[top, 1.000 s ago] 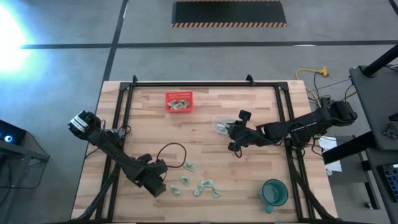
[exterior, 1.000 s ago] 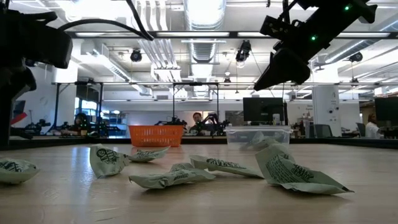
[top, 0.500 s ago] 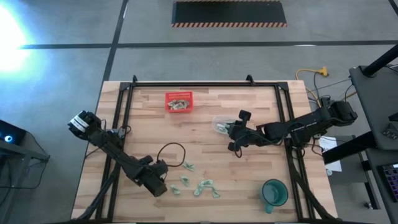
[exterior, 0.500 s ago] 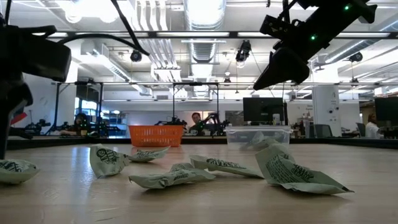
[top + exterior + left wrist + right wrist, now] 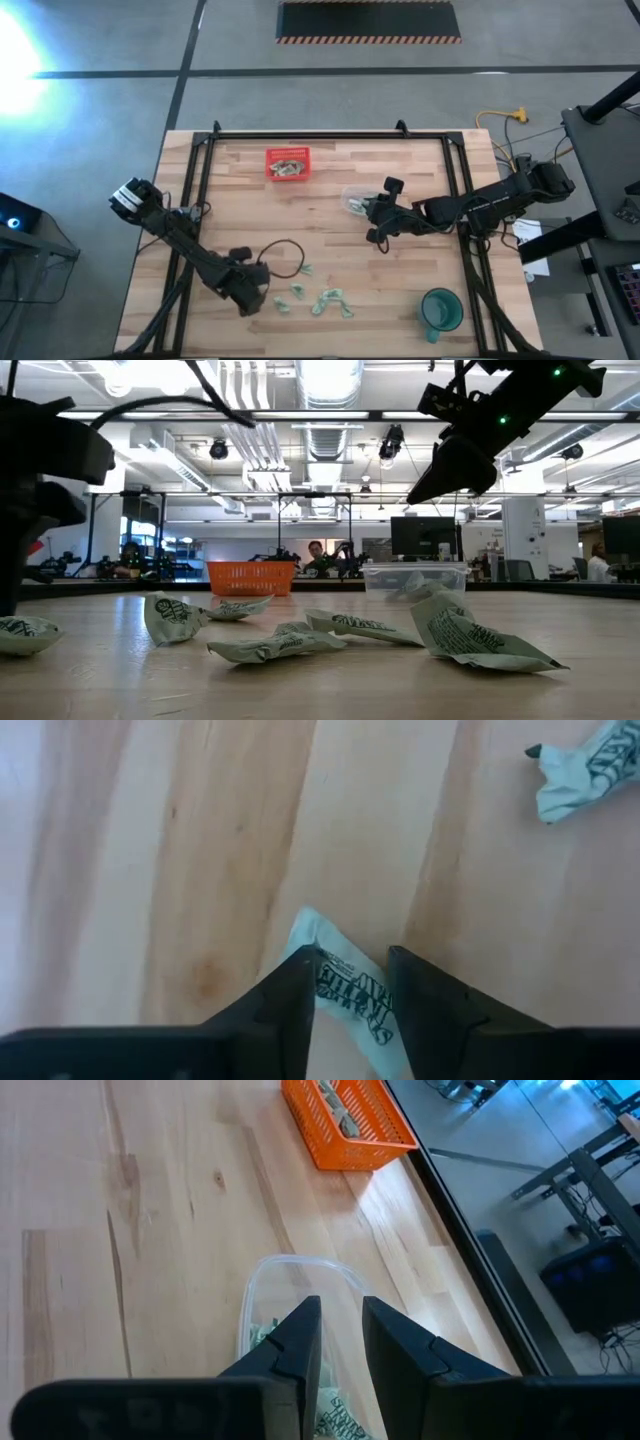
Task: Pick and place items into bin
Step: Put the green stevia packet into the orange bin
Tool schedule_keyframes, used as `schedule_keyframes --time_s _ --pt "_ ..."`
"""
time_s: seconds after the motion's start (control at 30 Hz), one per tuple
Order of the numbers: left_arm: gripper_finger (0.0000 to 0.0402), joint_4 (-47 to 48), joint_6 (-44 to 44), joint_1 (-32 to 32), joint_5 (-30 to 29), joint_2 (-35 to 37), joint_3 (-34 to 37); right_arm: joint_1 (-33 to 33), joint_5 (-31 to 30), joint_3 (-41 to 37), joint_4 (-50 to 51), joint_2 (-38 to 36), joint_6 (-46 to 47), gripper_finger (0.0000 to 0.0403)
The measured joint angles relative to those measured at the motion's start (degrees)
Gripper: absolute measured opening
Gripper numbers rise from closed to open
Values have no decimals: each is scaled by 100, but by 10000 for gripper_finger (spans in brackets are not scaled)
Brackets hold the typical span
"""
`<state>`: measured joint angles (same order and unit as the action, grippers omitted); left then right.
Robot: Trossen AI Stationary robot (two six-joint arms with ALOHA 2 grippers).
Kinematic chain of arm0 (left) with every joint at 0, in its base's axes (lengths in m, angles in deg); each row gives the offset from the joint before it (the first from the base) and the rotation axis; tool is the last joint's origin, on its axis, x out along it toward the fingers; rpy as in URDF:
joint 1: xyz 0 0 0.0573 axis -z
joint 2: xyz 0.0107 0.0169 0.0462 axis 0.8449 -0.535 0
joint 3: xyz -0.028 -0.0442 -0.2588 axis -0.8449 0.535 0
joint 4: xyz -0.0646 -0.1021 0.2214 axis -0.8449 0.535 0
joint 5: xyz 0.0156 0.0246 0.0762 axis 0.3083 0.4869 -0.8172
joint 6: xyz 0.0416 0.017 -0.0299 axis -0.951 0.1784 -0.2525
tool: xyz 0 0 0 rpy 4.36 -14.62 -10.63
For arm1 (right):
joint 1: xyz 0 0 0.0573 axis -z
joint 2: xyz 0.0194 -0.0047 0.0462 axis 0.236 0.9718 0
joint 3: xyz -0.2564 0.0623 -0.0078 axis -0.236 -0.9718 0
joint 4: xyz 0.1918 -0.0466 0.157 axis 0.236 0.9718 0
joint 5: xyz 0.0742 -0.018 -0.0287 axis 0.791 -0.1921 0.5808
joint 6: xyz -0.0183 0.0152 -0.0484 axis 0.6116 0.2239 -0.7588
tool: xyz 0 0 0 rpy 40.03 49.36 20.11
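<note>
Wood table (image 5: 330, 215), left gripper (image 5: 350, 982) apart astride green packet (image 5: 345, 992) (half hidden), right gripper (image 5: 340, 1330) narrowly apart.

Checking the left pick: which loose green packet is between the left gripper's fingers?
The leftmost packet of the loose cluster, straddled by the left gripper; the others, like one farther off, lie clear.

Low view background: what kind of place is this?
Probably an open robotics lab or workshop: exposed ceiling ducts, rows of workbenches with monitors, and people seated at other stations behind the wooden table.
</note>
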<state>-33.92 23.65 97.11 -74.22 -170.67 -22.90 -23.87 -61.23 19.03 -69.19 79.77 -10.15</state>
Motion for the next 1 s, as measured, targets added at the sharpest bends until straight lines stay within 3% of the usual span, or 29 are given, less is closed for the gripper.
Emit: schedule_keyframes --time_s 0.23,0.73,0.9,1.0 --pt "72 109 -1174 -37 -429 -2 4 0 0 0 -17 0 0 68" --pt "3 290 -1166 -84 -546 -2 11 0 4 0 -20 -1 109 68" --pt "1 453 -1392 -123 -1020 10 -61 0 4 0 -39 0 109 68" --pt "0 638 -1684 -241 -1634 116 -151 0 5 0 -44 -2 109 68"
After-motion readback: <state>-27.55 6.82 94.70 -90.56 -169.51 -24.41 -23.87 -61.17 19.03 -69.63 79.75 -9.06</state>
